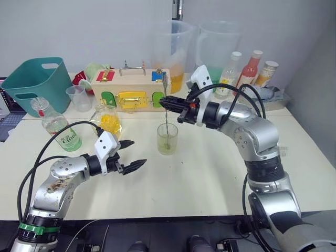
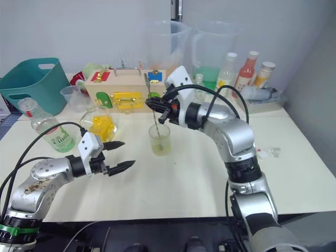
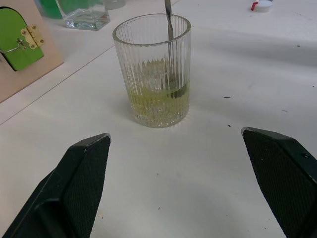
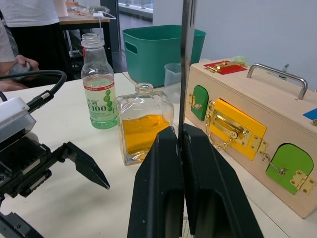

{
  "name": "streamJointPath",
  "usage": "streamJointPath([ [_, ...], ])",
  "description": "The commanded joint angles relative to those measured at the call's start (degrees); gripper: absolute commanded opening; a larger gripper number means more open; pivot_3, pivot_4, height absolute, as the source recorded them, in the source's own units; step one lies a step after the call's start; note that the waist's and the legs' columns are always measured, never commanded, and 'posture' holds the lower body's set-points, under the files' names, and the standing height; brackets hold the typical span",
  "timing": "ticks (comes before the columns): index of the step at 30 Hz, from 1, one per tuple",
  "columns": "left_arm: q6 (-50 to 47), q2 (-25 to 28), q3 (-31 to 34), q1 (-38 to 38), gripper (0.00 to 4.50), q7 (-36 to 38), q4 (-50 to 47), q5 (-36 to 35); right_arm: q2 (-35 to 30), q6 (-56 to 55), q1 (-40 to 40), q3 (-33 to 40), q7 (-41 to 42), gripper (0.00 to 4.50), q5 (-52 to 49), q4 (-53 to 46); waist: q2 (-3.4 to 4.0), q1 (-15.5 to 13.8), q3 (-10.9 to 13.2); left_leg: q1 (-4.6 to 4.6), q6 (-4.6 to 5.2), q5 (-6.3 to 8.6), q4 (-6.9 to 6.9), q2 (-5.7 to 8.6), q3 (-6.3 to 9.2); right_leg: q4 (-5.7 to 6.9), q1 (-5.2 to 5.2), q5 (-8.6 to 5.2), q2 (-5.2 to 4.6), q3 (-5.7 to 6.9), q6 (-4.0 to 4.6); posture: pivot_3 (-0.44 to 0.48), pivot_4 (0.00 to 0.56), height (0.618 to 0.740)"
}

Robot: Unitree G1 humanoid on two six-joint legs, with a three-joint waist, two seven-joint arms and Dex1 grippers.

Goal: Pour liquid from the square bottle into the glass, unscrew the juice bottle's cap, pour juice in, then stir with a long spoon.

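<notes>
While left fingers gape empty, right fingers clamped on long spoon, upright in glass.

Along the table's far edge stand a teal bin at the left corner, a wooden latch box midway, two large clear jugs and three bottles toward the right.

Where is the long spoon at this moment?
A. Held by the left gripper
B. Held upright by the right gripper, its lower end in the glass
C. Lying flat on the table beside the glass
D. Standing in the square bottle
B: the right gripper is shut on the long spoon, whose lower end stands in the glass; the left gripper is open and empty.
</notes>
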State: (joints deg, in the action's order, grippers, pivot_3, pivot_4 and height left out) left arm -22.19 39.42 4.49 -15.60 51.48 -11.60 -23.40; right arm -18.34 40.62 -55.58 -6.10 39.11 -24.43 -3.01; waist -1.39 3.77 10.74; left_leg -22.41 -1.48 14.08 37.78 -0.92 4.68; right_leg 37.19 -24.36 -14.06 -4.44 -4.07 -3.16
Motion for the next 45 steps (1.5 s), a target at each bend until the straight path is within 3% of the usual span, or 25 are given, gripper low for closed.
streamJointPath([
  [1,0.99,0.52,0.77,0.23,4.49,0.21,-1.28,0.01,0.87,-3.44,-1.99,0.31,-1.54,0.00,2.10,0.16,0.00,0.02,0.00,0.00,0.00,0.00,0.00,0.00,0.00,0.00,-0.01,0.00,0.00,0.00,0.00,0.000,0.150,0.740],
  [9,1.34,0.40,0.49,0.52,4.49,0.21,-1.05,0.50,3.97,-6.05,-3.96,2.02,-3.92,0.00,3.08,2.68,0.00,0.04,0.00,0.00,0.00,0.00,0.00,0.00,0.00,0.01,-0.02,0.00,0.00,0.00,0.00,0.000,0.150,0.740],
  [15,1.69,0.12,0.05,0.28,4.49,0.23,-0.80,0.94,2.79,-7.87,-4.73,2.13,-5.00,0.00,5.25,4.49,0.00,-0.07,0.00,-0.01,0.00,0.00,0.00,0.01,0.00,0.01,-0.01,0.00,-0.01,0.00,0.00,0.000,0.150,0.740],
  [24,2.37,0.12,-0.38,0.03,4.49,0.45,-0.12,1.36,-0.02,-1.19,-2.51,2.11,-0.78,0.00,1.67,-0.30,0.00,0.07,0.00,0.00,0.00,0.00,-0.01,0.00,0.00,0.01,-0.01,0.00,0.00,0.00,0.01,0.000,0.150,0.740],
  [30,2.74,0.17,-0.57,-0.02,4.49,0.86,0.23,1.66,2.30,1.62,-1.38,3.51,-1.21,0.00,-2.02,-2.42,0.00,0.16,0.00,0.00,0.00,0.00,-0.01,-0.01,0.00,0.01,-0.02,0.00,0.01,0.00,0.00,0.000,0.150,0.740],
  [40,2.51,0.00,-0.53,-0.15,4.49,1.22,0.35,1.70,4.95,-8.68,-3.41,2.65,-5.74,0.00,4.90,4.92,0.00,0.08,0.00,-0.01,0.00,0.00,0.00,0.01,0.00,0.01,-0.01,0.00,-0.01,0.00,0.00,0.000,0.150,0.740],
  [45,2.58,-0.05,-0.50,0.26,4.49,0.90,-0.24,1.84,3.43,-5.90,-2.60,2.22,-3.01,0.00,3.66,3.19,0.00,0.09,0.00,-0.01,0.00,0.00,-0.01,0.01,0.00,0.01,-0.02,0.00,-0.01,0.00,0.01,0.000,0.150,0.740],
])
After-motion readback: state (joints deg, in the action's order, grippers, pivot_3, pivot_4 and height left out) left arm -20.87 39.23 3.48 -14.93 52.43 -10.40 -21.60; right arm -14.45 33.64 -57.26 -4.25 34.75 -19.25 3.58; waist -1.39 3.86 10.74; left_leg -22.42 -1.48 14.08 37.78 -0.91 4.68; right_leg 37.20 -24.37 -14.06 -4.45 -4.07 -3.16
